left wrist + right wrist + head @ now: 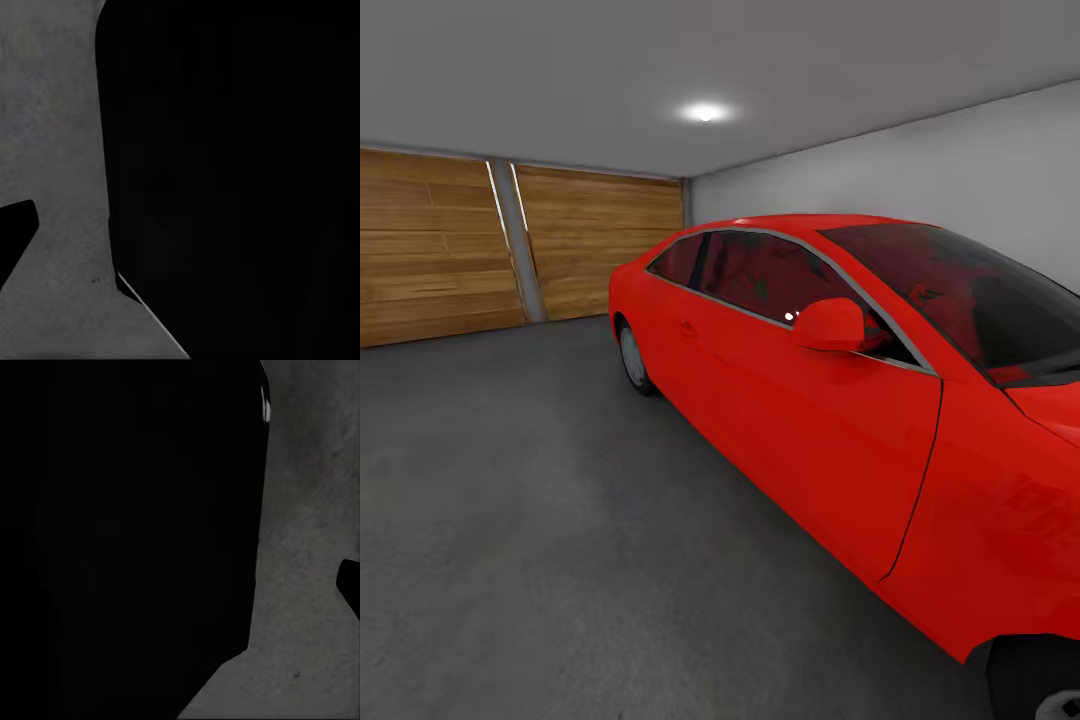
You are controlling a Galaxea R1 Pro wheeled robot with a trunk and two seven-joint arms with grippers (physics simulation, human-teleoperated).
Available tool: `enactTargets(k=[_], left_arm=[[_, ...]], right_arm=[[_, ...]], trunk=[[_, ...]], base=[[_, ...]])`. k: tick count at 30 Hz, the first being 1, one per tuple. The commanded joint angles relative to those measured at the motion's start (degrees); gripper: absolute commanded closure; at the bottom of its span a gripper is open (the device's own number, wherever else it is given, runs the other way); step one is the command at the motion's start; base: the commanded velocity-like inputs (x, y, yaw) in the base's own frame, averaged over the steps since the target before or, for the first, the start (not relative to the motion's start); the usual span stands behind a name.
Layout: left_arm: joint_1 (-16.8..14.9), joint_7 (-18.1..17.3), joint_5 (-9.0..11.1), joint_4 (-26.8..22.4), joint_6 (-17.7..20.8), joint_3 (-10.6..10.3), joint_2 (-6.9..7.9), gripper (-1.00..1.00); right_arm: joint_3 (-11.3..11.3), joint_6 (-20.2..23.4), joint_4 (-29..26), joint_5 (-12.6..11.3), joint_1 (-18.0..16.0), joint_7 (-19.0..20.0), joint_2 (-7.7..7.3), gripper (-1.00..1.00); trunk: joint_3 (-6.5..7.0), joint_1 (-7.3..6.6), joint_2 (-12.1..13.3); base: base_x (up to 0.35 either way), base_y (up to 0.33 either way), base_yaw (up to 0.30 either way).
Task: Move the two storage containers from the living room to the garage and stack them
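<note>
Room: the head camera is looking into the garage (690, 190), with a pale grey ceiling and one round ceiling light (705, 113) glowing at about 12 o'clock.
Floor: the floor (530, 520) is spreading dark grey and matte from the centre of the head view toward 7 o'clock; the same rough grey surface is showing in the left wrist view (60, 135) and in the right wrist view (307, 547).
Doors: two wooden plank doors (430, 245) are standing along the far wall at about 10 o'clock, with a pale strip between them leaning slightly.
Side wall: a plain pale grey wall (960, 170) is running back from 2 o'clock toward the corner by the doors.
Car: a red car (830, 420) is taking up the head view from the centre out to 4 o'clock, its side turned to the camera, its door mirror (830, 325) sticking out near the centre, dark tinted windows above, and a rear wheel (632, 358) resting on the concrete.
Storage containers: I cannot tell where they are from these pictures.
Left gripper: a large black shape is covering most of the left wrist view; I cannot tell how far the jaws are apart or whether anything is held.
Right gripper: a large black shape is likewise covering most of the right wrist view; opening and hold cannot be told.
</note>
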Motion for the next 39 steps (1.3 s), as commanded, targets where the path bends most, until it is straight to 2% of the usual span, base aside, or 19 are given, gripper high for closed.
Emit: enactTargets(k=[1, 10, 24, 28, 39], left_arm=[[-0.1, 0.0, 0.3, -0.3, -0.3, 0.3, 0.22, -1.0], [-0.1, 0.0, 0.5, -3.1, -2.5, 0.5, 0.26, -1.0], [-0.1, 0.0, 0.6, -3.4, -7.0, 0.6, 0.26, -1.0], [-0.1, 0.0, 0.6, -3.4, -7.0, 0.6, 0.26, -1.0], [-0.1, 0.0, 0.4, -3.5, -7.2, 0.4, 0.21, -1.0]], right_arm=[[0.1, -0.3, -0.3, 0.1, -0.3, -0.1, -0.13, -1.0], [0.2, -1.7, 0.7, 0.2, -0.9, 0.2, 0.16, -1.0], [0.5, -6.2, 0.8, 0.1, -1.0, 0.2, 0.78, -1.0], [0.4, -7.0, 0.8, 0.1, -1.0, 0.2, 0.79, -1.0], [0.5, -7.1, 0.9, 0.4, -1.0, 0.2, 0.79, -1.0]], trunk=[[-0.03, 0.0, 0.0], [-0.03, 0.0, 0.0], [-0.03, 0.0, 0.0], [-0.03, 0.0, 0.0], [-0.03, 0.0, 0.0]], base=[[0.0, 0.0, 0.0], [0.0, 0.0, 0.0], [0.0, 0.0, 0.0], [0.0, 0.0, 0.007], [0.0, 0.0, 0.209]])
